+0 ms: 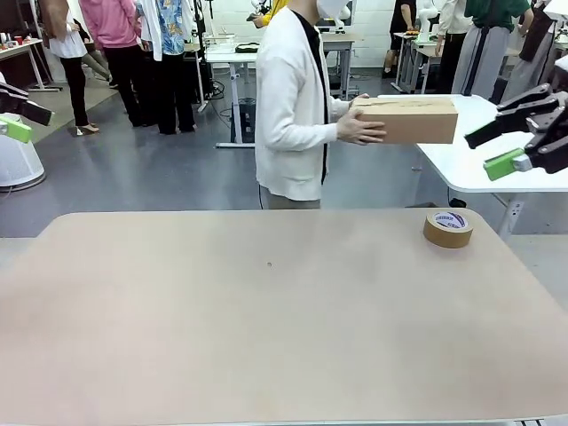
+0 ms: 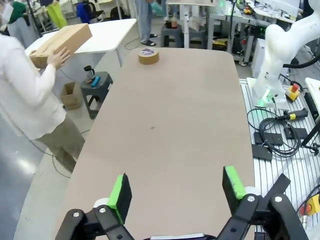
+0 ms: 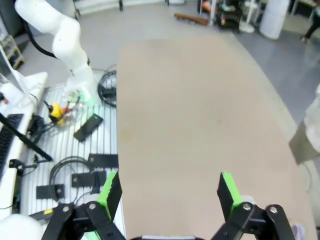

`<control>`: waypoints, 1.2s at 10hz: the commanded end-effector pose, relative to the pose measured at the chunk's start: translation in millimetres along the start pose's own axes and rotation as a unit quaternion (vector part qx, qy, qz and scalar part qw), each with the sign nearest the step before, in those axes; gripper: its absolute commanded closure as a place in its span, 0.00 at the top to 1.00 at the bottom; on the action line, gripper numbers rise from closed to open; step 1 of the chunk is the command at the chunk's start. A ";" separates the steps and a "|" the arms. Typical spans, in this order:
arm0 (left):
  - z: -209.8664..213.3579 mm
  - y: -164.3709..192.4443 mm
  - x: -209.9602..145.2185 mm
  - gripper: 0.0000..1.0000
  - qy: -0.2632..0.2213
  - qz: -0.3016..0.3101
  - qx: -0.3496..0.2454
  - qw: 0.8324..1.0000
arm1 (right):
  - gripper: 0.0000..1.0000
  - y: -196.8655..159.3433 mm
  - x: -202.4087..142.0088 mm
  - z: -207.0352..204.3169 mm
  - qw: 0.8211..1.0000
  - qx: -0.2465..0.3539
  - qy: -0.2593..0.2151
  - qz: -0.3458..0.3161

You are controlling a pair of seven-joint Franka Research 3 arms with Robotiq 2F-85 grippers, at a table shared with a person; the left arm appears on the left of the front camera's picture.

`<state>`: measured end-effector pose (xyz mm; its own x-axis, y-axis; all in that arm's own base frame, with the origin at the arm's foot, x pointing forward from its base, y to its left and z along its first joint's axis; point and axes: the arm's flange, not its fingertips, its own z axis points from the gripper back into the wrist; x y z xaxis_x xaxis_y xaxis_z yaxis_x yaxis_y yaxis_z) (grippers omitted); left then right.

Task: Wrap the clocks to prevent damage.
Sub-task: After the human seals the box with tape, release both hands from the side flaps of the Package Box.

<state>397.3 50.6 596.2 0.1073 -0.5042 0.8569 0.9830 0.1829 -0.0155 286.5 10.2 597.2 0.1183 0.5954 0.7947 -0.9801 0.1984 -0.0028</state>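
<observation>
Both of my pincers stand wide apart and hold nothing: the left gripper [image 2: 175, 192] and the right gripper [image 3: 167, 192] hang above the bare beige tabletop [image 1: 266, 319]. Out past them, a round brown tape roll [image 1: 448, 227] lies near the far right edge; beyond it a person in a white cardigan [image 1: 288, 102] holds a brown cardboard box [image 1: 408, 119], and I can't tell where the clocks are

One beige rounded tabletop [image 1: 266, 328]. One round roll of brown packing tape [image 1: 448, 227] on it. One closed brown cardboard box [image 1: 408, 119], carried by one person in a white cardigan [image 1: 288, 106]. Two white robot arms; two black end effectors, left [image 2: 176, 192] and right [image 3: 167, 192], each with two green-padded fingers, four pads total.
</observation>
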 end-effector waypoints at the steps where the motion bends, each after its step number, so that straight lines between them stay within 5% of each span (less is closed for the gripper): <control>1: 7.1 -7.5 -6.6 1.00 0.012 0.005 0.032 0.999 | 1.00 13.4 -10.4 4.5 0.999 -0.029 0.036 -0.028; 12: 14.5 -2.2 -22.6 1.00 0.029 0.013 0.048 0.998 | 1.00 15.4 -20.0 12.6 0.999 -0.025 0.030 -0.034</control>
<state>390.2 74.2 583.2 0.1446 -0.5575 0.8175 0.9630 0.2690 0.0131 266.9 -6.5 590.2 0.1950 0.6182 0.7615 -0.9619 0.2723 0.0253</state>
